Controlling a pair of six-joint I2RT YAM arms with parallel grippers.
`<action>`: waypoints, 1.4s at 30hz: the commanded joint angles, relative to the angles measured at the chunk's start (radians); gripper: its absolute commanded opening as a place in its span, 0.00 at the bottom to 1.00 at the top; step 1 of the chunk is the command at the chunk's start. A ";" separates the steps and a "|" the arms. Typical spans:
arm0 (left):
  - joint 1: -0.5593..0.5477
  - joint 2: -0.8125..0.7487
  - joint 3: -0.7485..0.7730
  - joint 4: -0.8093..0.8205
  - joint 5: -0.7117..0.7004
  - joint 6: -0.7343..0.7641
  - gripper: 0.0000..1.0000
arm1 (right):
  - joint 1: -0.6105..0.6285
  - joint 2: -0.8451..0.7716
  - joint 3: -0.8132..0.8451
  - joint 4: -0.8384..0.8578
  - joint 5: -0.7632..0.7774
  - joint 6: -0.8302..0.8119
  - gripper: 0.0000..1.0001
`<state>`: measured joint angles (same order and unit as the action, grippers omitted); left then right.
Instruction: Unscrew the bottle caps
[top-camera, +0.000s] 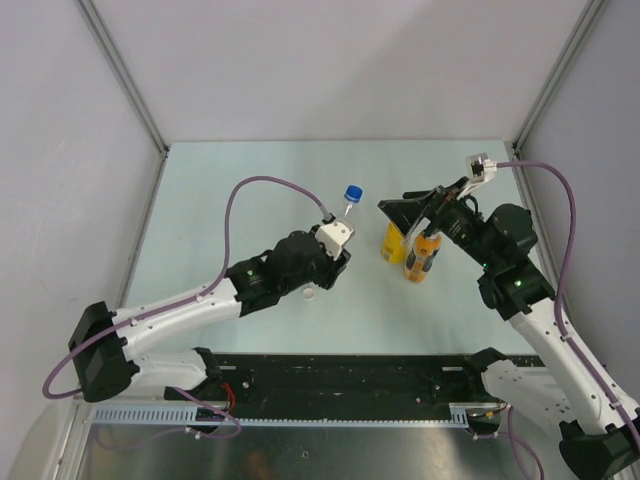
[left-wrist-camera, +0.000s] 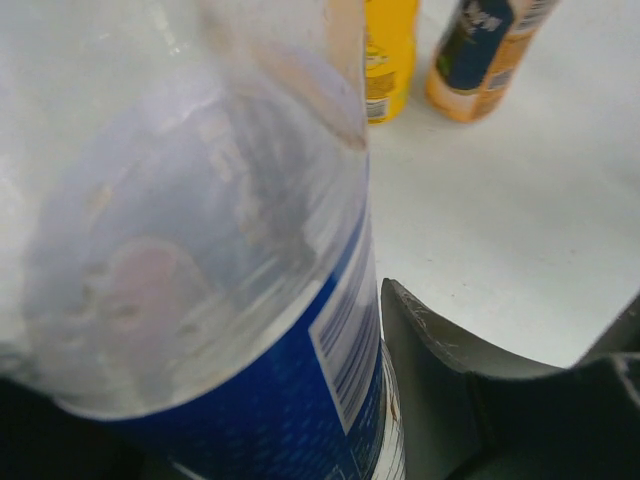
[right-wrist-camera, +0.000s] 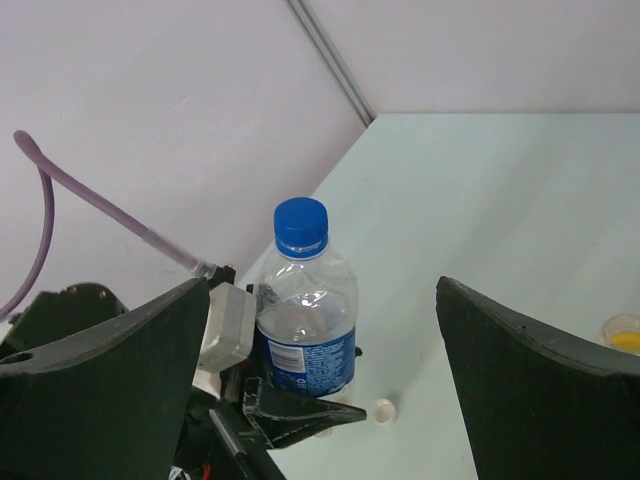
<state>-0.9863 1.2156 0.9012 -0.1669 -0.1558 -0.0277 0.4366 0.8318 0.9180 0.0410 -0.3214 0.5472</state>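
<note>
My left gripper is shut on the clear water bottle and holds it upright. The blue cap sits on its neck. In the right wrist view the bottle and blue cap stand ahead between the wide-open fingers of my right gripper. My right gripper is empty, above the yellow juice bottle and the dark-labelled orange bottle. The left wrist view is filled by the bottle, pressed against one finger. A white cap lies loose on the table.
The white cap also shows in the right wrist view, beside the held bottle. A small yellow round thing lies at that view's right edge. The yellow bottle and orange bottle stand beyond the held bottle. Enclosure walls ring the table.
</note>
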 joint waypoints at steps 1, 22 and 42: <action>-0.055 0.039 0.024 0.011 -0.293 -0.047 0.33 | 0.028 0.011 0.055 0.010 0.080 0.011 0.99; -0.244 0.268 0.229 -0.122 -0.806 -0.008 0.23 | 0.074 0.151 0.058 0.047 0.110 0.098 0.68; -0.274 0.341 0.290 -0.193 -0.816 0.016 0.24 | 0.086 0.172 0.057 0.058 0.130 0.127 0.55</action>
<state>-1.2503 1.5494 1.1431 -0.3588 -0.9398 -0.0238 0.5163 0.9985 0.9318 0.0509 -0.1974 0.6617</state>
